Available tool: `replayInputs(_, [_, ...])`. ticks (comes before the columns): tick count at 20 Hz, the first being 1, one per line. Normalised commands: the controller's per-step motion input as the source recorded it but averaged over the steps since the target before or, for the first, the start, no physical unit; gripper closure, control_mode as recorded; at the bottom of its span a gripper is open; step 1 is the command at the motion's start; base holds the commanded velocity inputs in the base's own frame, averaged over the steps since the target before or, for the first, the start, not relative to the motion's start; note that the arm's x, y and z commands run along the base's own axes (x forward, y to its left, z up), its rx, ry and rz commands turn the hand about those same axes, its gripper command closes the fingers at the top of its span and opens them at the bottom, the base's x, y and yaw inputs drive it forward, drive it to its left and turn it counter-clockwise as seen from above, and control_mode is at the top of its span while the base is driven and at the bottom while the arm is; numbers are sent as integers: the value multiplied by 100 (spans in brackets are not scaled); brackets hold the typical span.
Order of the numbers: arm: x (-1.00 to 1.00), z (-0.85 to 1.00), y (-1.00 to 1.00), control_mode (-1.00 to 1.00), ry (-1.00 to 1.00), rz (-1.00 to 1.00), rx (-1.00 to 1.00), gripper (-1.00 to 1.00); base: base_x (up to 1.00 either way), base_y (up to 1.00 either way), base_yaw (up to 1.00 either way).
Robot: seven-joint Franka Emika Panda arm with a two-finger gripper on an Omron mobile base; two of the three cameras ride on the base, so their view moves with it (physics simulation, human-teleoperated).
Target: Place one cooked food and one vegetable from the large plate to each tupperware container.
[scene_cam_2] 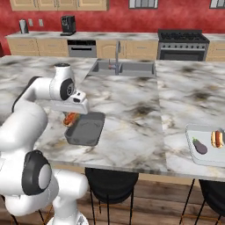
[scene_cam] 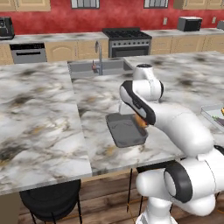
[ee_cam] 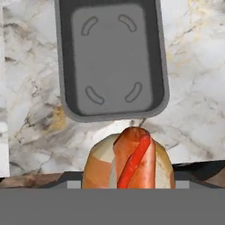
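My gripper (scene_cam_2: pixel 72 115) is shut on a hot dog (ee_cam: pixel 127 162), a sausage in a bun with a red stripe. It hangs well above the counter by the edge of the darker tupperware container (ee_cam: pixel 112 57), which has nothing in it. The hot dog (scene_cam: pixel 141 120) peeks out behind my forearm next to that container (scene_cam: pixel 124 131). From the right base view the hot dog (scene_cam_2: pixel 70 118) is at the container's (scene_cam_2: pixel 88 129) left corner. The light grey container (scene_cam_2: pixel 190 132) at far right holds an eggplant (scene_cam_2: pixel 200 146) and another hot dog (scene_cam_2: pixel 216 139). The large plate is out of view.
A sink (scene_cam_2: pixel 125 68) with a faucet (scene_cam_2: pixel 117 55) is set in the counter behind the dark container. The counter's front edge (scene_cam_2: pixel 114 165) runs close below it, with dark stools (scene_cam_2: pixel 110 184) underneath. The light container (scene_cam: pixel 212 114) sits at the right edge.
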Motion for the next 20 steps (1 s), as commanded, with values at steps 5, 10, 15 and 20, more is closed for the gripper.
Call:
replayInputs(5, [93, -64, 0, -100, 0, 21, 0, 100, 0, 0, 0])
replayInputs(10, [100, -59, 0, -100, 0, 13, 0, 100, 0, 0, 0])
replayInputs(15, [79, -56, 0, -100, 0, 2, 0, 100, 0, 0, 0])
replayInputs(20, [51, -57, 0, -100, 0, -7, 0, 100, 0, 0, 0])
